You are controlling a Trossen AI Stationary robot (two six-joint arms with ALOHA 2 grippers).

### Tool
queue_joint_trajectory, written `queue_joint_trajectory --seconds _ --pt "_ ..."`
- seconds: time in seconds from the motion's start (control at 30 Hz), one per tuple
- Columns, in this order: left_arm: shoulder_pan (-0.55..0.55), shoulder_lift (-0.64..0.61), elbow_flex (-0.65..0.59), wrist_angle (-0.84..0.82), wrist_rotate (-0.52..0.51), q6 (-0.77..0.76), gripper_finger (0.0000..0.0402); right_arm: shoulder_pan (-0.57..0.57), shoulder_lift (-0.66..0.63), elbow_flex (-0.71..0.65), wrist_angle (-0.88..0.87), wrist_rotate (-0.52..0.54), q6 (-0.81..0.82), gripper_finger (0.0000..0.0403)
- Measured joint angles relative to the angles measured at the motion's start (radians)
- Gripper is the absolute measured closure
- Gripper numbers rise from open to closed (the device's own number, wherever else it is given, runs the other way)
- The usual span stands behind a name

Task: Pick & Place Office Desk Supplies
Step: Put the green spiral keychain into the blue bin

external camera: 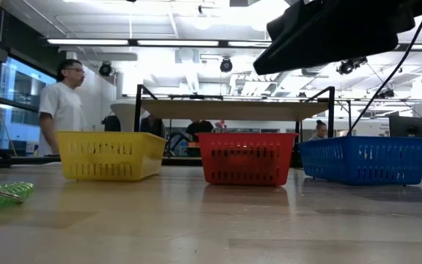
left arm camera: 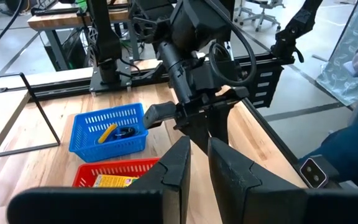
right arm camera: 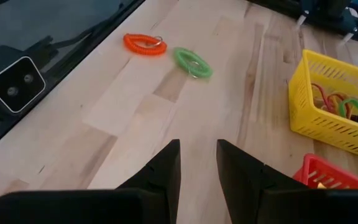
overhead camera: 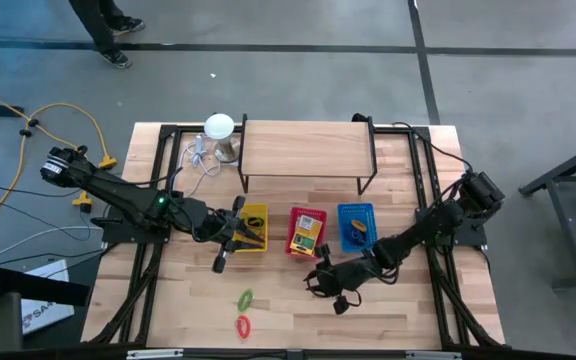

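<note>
Two coiled rings lie flat on the wooden table near its front edge: a green one [overhead camera: 245, 297] [right arm camera: 192, 62] and an orange one [overhead camera: 242, 325] [right arm camera: 145, 45]. Behind them stand a yellow basket [overhead camera: 253, 228] with rubber bands [right arm camera: 340, 102], a red basket [overhead camera: 306, 232] with a yellow-green card box, and a blue basket [overhead camera: 356, 225] with a yellow item [left arm camera: 107, 132]. My right gripper [overhead camera: 316, 281] [right arm camera: 197, 146] hangs in front of the red basket, open and empty, pointing toward the rings. My left gripper [overhead camera: 230, 240] [left arm camera: 199, 165] hovers at the yellow basket's left side, fingers narrowly apart, nothing between them.
A wooden shelf riser [overhead camera: 306, 150] on black legs stands behind the baskets. A white round-topped object [overhead camera: 219, 128] with a cable sits at the back left. A person [external camera: 63, 103] stands beyond the table. Bare wood lies around the two rings.
</note>
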Motion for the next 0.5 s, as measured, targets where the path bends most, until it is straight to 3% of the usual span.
queue_joint_trajectory --seconds 0.5 --pt "0.0 0.0 0.0 0.0 0.0 0.0 0.0347 0.0 0.0 0.0 0.017 0.005 -0.006 0.0311"
